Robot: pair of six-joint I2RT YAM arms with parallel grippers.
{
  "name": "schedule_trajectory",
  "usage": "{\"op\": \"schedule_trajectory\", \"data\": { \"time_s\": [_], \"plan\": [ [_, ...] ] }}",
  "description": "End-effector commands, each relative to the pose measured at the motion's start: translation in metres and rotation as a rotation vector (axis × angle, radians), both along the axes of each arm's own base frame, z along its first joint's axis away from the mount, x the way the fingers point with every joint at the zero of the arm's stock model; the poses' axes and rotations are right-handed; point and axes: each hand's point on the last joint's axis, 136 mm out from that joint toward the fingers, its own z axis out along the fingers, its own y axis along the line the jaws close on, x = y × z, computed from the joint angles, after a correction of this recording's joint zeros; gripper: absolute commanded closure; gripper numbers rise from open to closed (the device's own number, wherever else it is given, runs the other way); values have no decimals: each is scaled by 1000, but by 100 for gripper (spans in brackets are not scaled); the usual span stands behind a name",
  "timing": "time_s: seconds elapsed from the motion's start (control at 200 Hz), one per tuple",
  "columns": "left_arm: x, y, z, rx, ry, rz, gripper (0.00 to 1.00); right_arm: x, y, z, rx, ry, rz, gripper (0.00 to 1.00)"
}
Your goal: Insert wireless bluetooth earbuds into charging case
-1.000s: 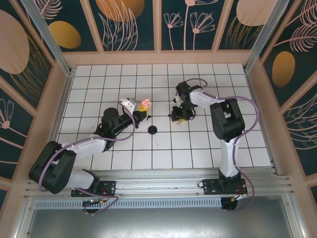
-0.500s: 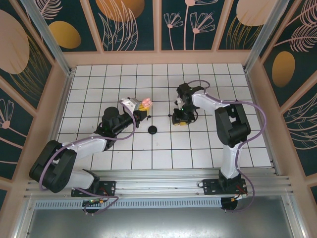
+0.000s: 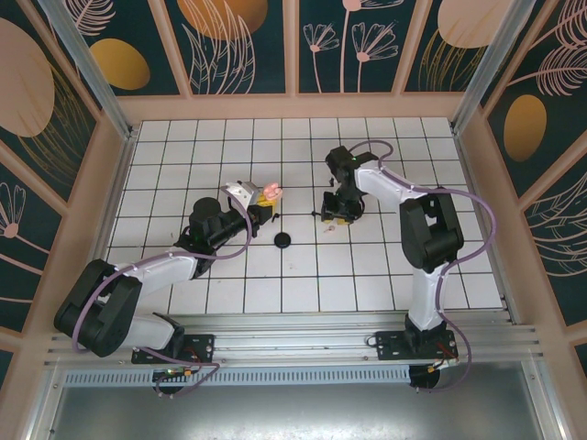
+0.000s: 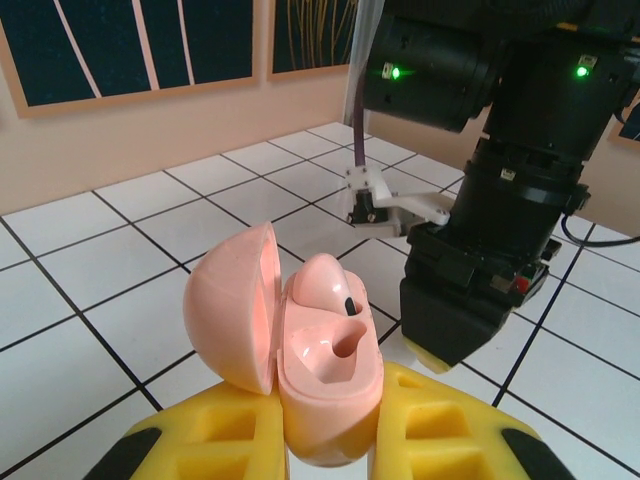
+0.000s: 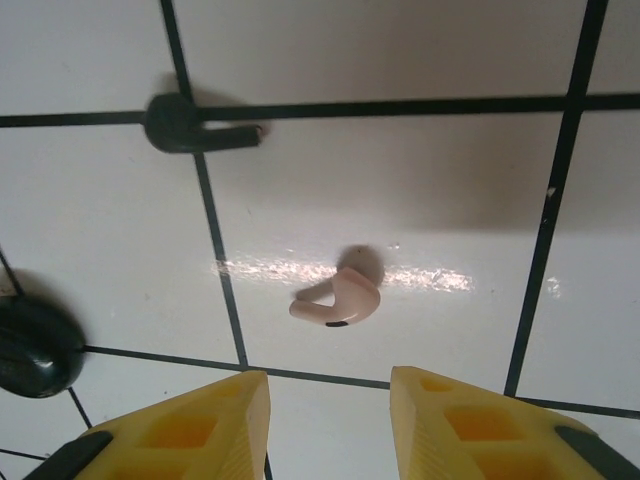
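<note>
My left gripper [image 4: 330, 425] is shut on a pale pink charging case [image 4: 330, 380], held upright above the table with its lid [image 4: 232, 305] swung open to the left. One pink earbud [image 4: 328, 285] sits in the far slot and the near slot is empty. From the top view the case [image 3: 271, 192] is at the tip of the left gripper [image 3: 260, 209]. My right gripper [image 5: 330, 400] points down at the table, open, with nothing between its yellow fingers. A loose pink earbud [image 5: 338, 298] lies on a white tile just beyond its tips. A black earbud [image 5: 200, 128] lies on a grid line farther off.
A black round piece [image 5: 35, 345] lies on the tiles left of the right gripper, also seen in the top view as a black round piece [image 3: 282, 240]. The right arm's black wrist [image 4: 490, 250] hangs close beside the case. Raised walls [image 3: 124, 110] ring the tiled table.
The right arm's elbow has swung to the right and its wrist has risen slightly, while its gripper stays over the same tile. The left arm and the case have not moved.
</note>
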Motion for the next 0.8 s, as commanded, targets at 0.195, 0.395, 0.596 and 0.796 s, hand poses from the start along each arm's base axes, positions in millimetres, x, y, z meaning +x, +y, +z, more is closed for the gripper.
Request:
{"op": "schedule_trajectory", "data": {
  "time_s": [0.195, 0.395, 0.596, 0.796],
  "plan": [
    [0, 2, 17, -10, -55, -3, 85, -13, 3, -34, -7, 70, -23, 65],
    [0, 1, 18, -10, -56, -4, 85, -9, 7, -37, 10, 53, -21, 65],
    [0, 1, 19, -10, -58, -3, 85, -3, 8, -40, 12, 37, -18, 67],
    [0, 3, 19, -6, -62, 3, 85, 0, 7, -41, -1, 25, -3, 69]
  ]
}}
